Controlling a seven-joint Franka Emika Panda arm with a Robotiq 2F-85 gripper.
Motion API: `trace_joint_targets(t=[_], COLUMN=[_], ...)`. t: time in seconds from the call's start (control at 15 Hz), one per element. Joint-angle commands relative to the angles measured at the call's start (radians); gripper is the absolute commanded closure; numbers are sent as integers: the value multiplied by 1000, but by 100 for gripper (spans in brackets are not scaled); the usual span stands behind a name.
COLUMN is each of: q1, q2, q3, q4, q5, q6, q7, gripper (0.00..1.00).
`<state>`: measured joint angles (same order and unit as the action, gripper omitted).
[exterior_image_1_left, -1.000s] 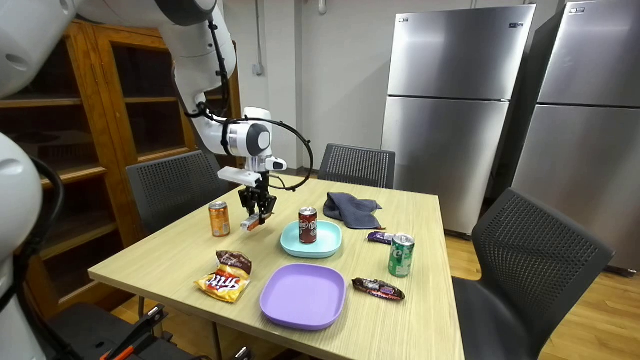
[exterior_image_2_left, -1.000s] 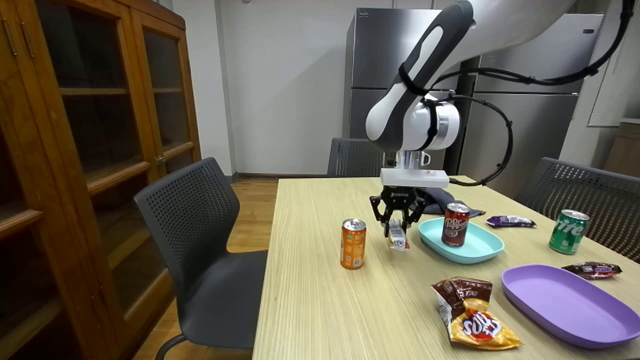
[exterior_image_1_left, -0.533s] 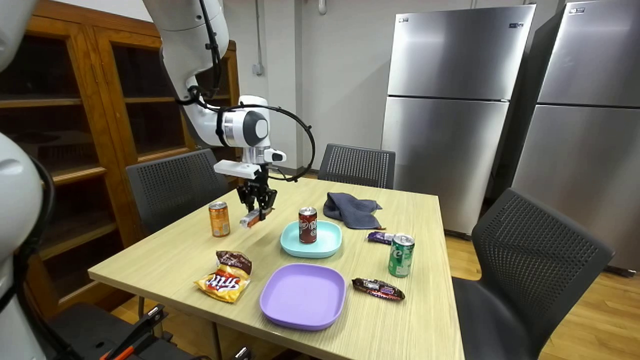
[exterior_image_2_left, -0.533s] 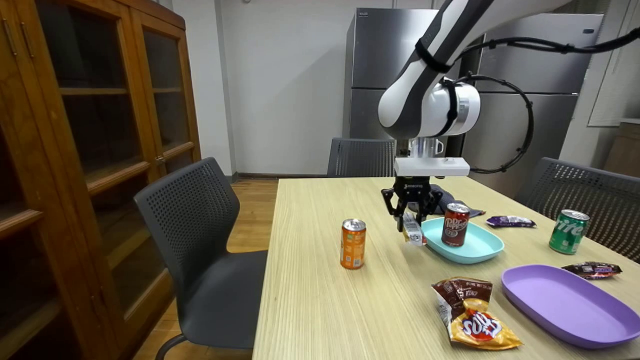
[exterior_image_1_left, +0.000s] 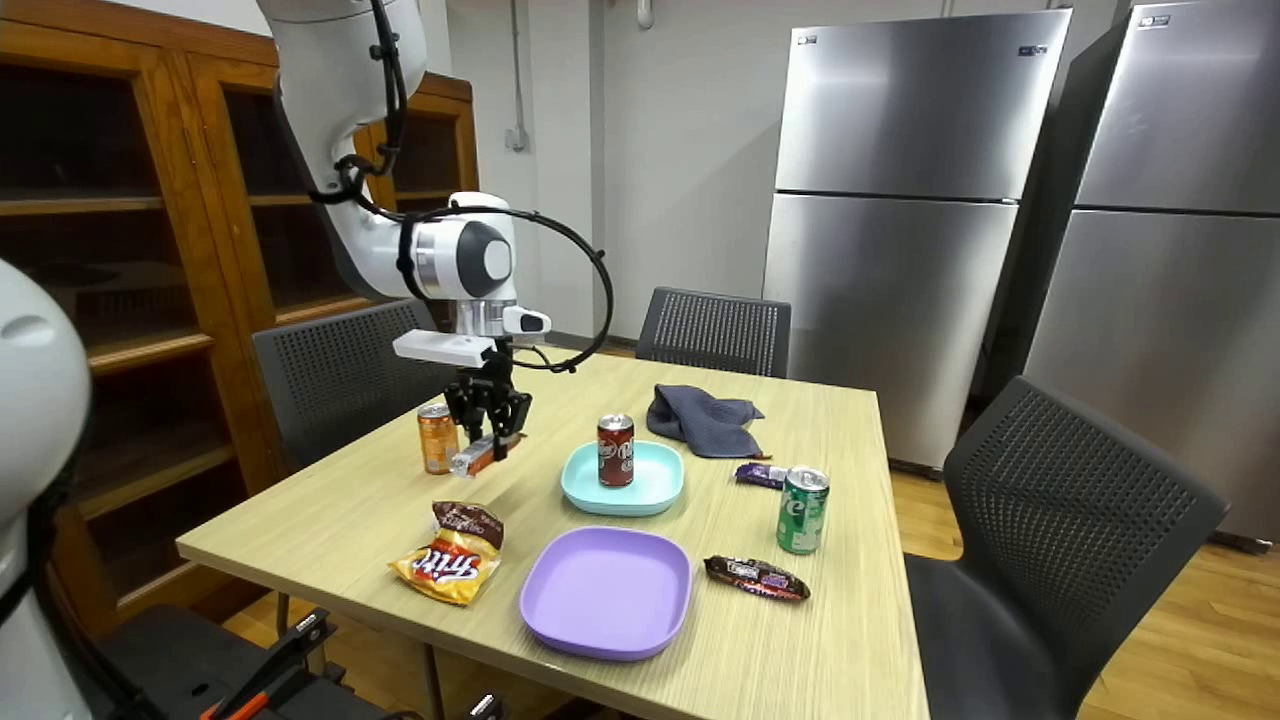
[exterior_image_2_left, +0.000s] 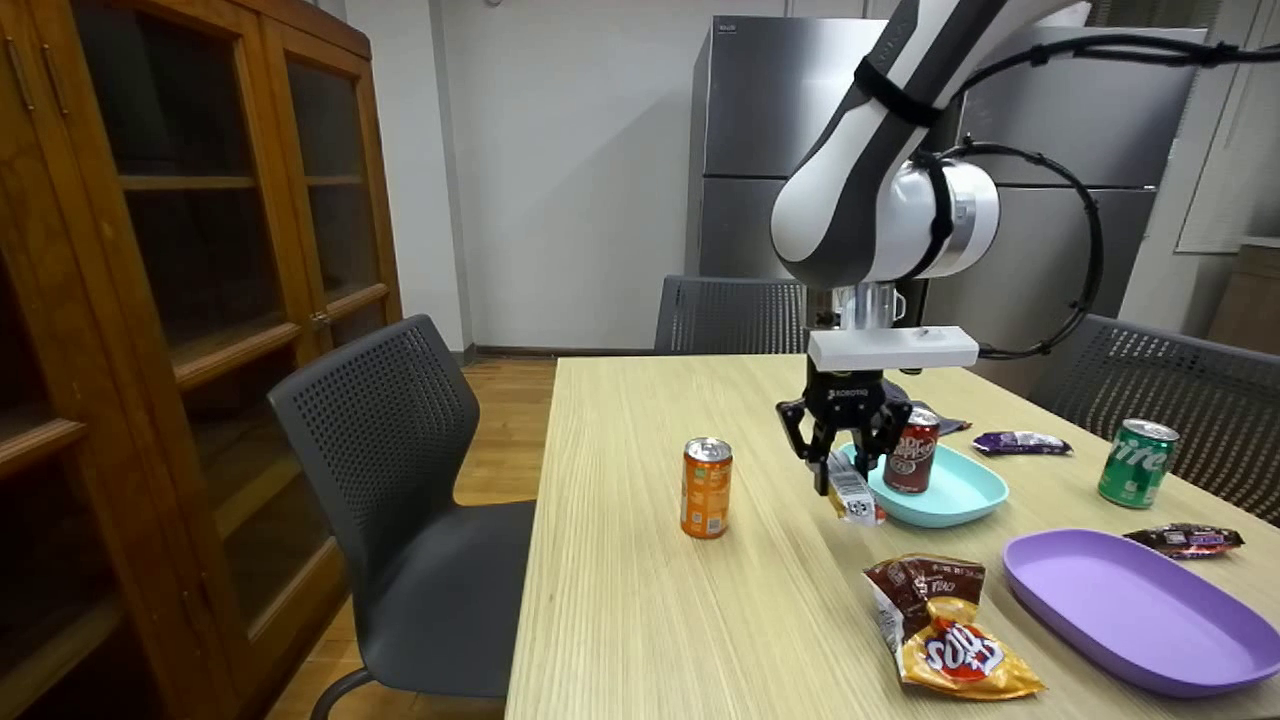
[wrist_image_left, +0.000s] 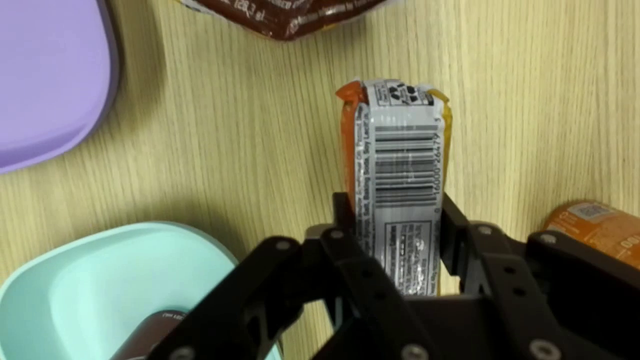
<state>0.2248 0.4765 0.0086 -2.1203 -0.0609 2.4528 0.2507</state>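
Purple plate (exterior_image_2_left: 1140, 610) and chip bag (exterior_image_2_left: 950, 630), side by side on the table (exterior_image_2_left: 620, 600), nearest us in an exterior view. Next, we count an orange can (exterior_image_2_left: 706, 490), upright; then one wrapped bar (wrist_image_left: 406, 150), clamped in the gripper (wrist_image_left: 395, 212), above the table between the orange can and a teal plate (exterior_image_2_left: 962, 487) bearing an upright Dr Pepper can (exterior_image_2_left: 912, 458). Farther, a rumpled dark cloth (exterior_image_1_left: 700, 420); last, we list two steel fridges (exterior_image_1_left: 910, 240).
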Motion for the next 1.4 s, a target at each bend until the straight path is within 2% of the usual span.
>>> trace_joint_targets(t=[0.0,0.4,0.73,1.0,1.33], q1=[-9,-58,-133,-194,-220], q2=[-91,-147,-130,-165,-168], q3=[0,-31,-44,-63,-103], q4=[-115,-189,-187,-238,-284], q5=[-32,-85,-90,-109,-190], q6=[30,33,47,69,129], q7=[-5,-59,-175,-280,-320], gripper=[83,83,83,83,83])
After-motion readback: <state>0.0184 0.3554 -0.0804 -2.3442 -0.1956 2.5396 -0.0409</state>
